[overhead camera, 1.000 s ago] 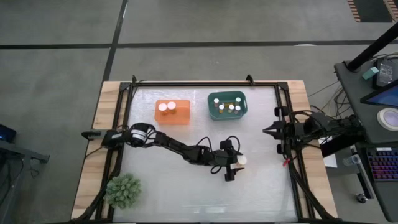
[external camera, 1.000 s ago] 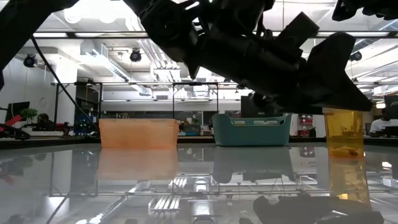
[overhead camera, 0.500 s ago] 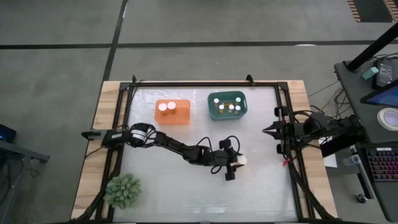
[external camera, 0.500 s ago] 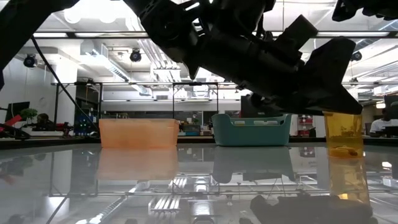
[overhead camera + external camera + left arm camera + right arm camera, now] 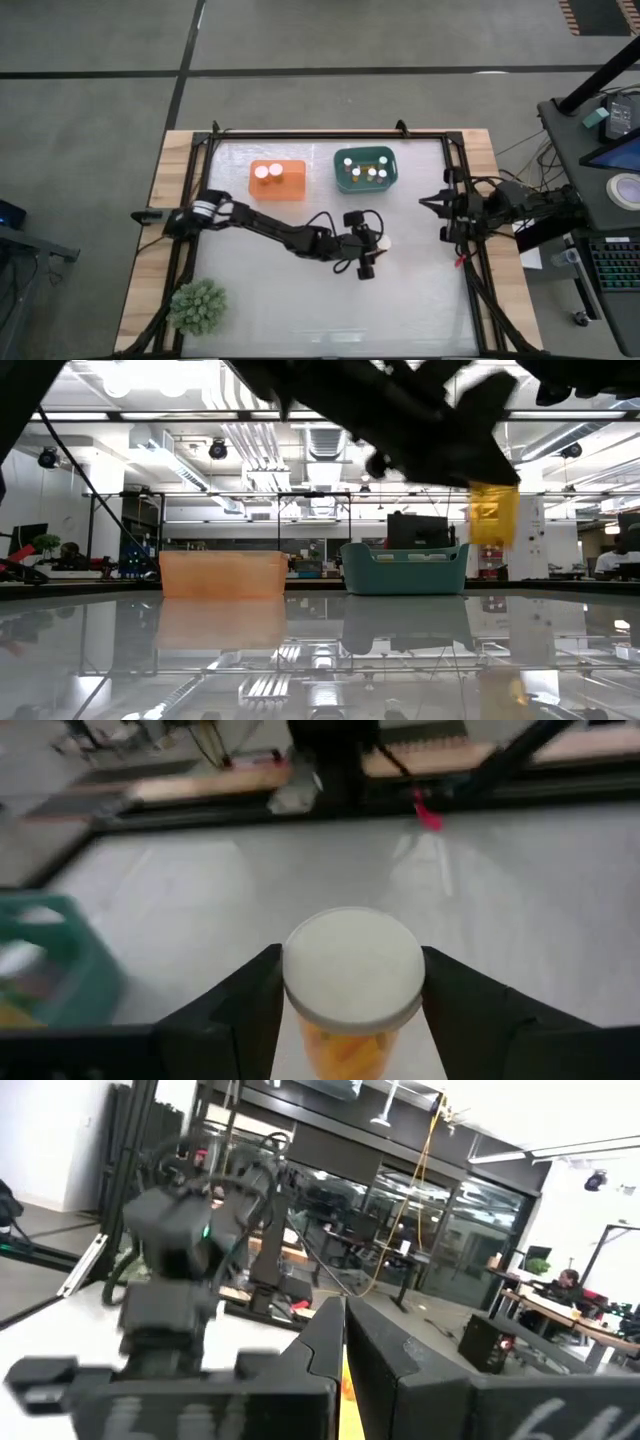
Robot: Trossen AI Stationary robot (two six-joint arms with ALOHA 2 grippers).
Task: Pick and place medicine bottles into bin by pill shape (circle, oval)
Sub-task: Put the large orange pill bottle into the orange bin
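The left gripper is holding one bottle tight, up off the table, near the green bin. The bottle could slip and fall if the grip is weak. The right gripper is waiting at the side, pinched shut.

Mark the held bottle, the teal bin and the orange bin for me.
bottle [image 5: 350,965]: left wrist view, on its white cap, between the left hand's fingers.
teal bin [image 5: 341,180]: high view, on its left wall.
orange bin [image 5: 294,184]: high view, on a bare part of its floor, right of the two caps.
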